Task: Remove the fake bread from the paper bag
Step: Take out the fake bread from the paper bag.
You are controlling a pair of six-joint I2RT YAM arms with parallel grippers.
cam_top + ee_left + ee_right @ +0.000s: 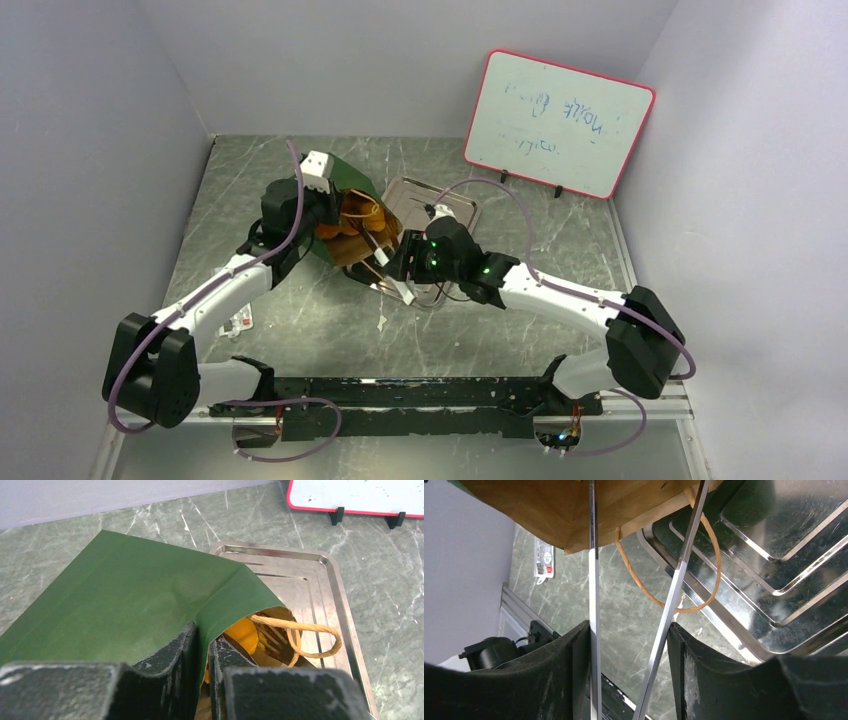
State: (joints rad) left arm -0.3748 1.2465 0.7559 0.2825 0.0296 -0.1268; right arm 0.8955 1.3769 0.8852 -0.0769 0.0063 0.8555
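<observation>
Paper bag [125, 590] mouth over tray [320, 580] rim; left pincer [204, 645] clenches bag edge; right pincer [629, 630] grasps tongs [676, 580].

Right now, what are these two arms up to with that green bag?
The left gripper pinches the bag by its wall, holding it tilted with its mouth toward the tray. The right gripper holds metal tongs, whose tips reach into the mouth. Something orange, likely the bread, shows inside; it isn't out yet.
</observation>
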